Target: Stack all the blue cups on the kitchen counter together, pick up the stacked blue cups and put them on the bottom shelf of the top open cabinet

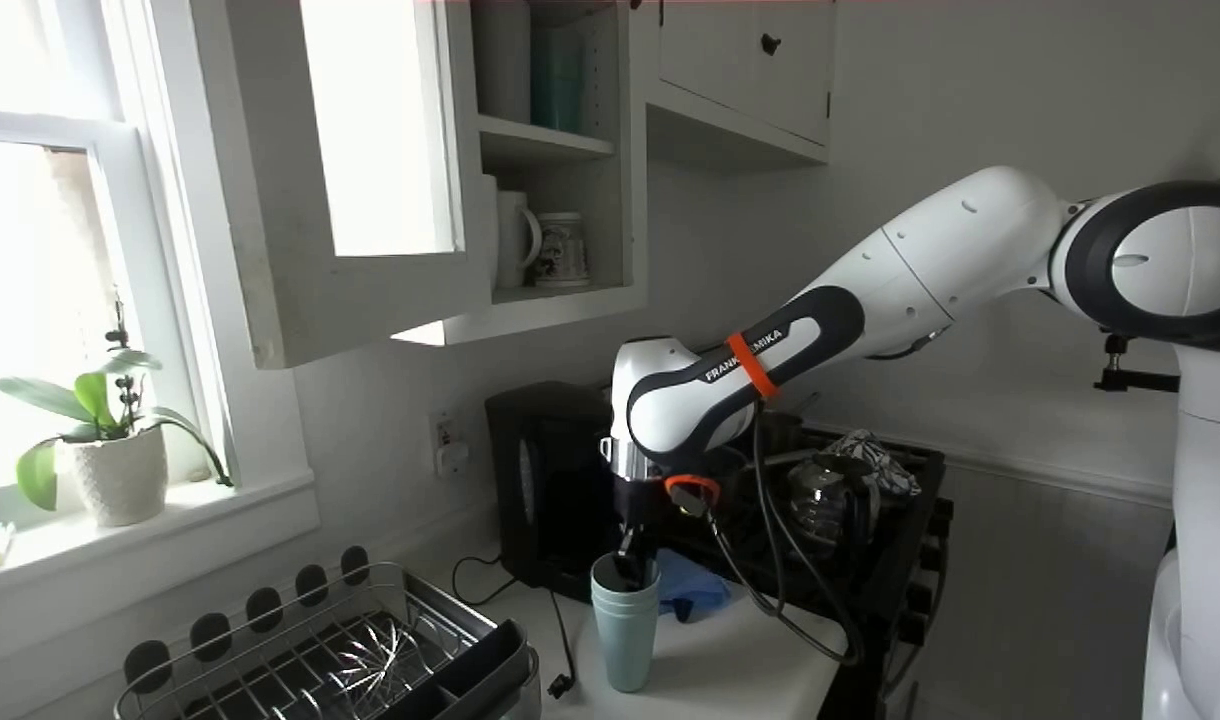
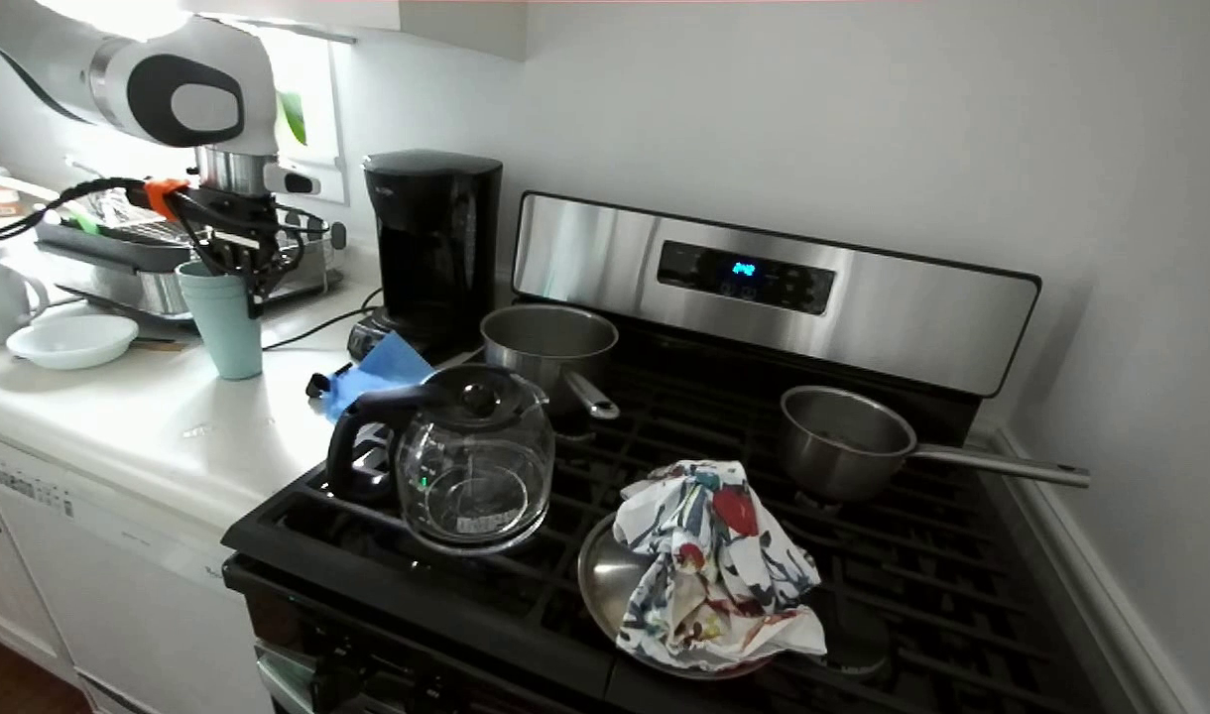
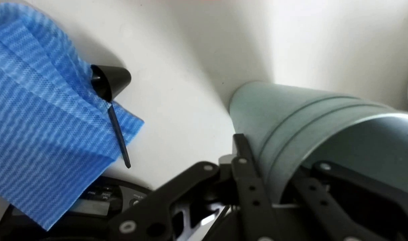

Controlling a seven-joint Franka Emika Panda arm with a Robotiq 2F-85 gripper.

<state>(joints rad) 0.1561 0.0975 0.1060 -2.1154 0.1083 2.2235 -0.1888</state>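
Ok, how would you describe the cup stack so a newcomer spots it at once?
In an exterior view, go left from the black stove, past the black coffee maker, onto the white counter. There stands the cup stack. Its tall, pale blue-green body and nested rims near the top set it apart from the bright blue cloth.

We read FRANK and MIKA on robot arm [image 1: 925,262], either side of orange band [image 1: 752,366]. Stove display [image 2: 747,279] digits [image 2: 744,269]: blurred.
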